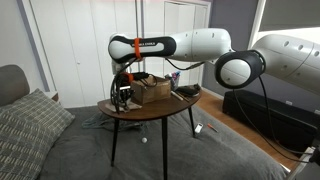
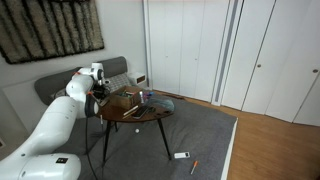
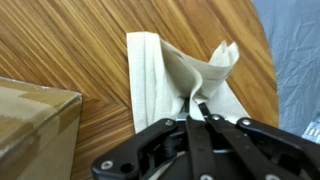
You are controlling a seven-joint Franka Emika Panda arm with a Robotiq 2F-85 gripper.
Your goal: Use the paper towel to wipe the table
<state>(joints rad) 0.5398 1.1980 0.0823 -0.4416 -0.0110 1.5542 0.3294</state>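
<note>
In the wrist view the pale beige paper towel (image 3: pixel 165 75) lies on the dark brown wooden table (image 3: pixel 70 45), pinched up into a fold at its near side. My gripper (image 3: pixel 195 108) is shut on that fold. In both exterior views the gripper (image 1: pixel 122 97) (image 2: pixel 99 88) is low over the small round table (image 1: pixel 150 110) (image 2: pixel 140 113), at the edge by the cardboard box. The towel is small but can be made out in the first exterior view.
A brown cardboard box (image 3: pixel 35 130) (image 1: pixel 153 88) stands on the table right beside the towel. A blue and a purple item (image 2: pixel 145 97) sit further along the top. A sofa with a plaid cushion (image 1: pixel 30 130) is close by. Small items lie on the grey carpet (image 2: pixel 183 155).
</note>
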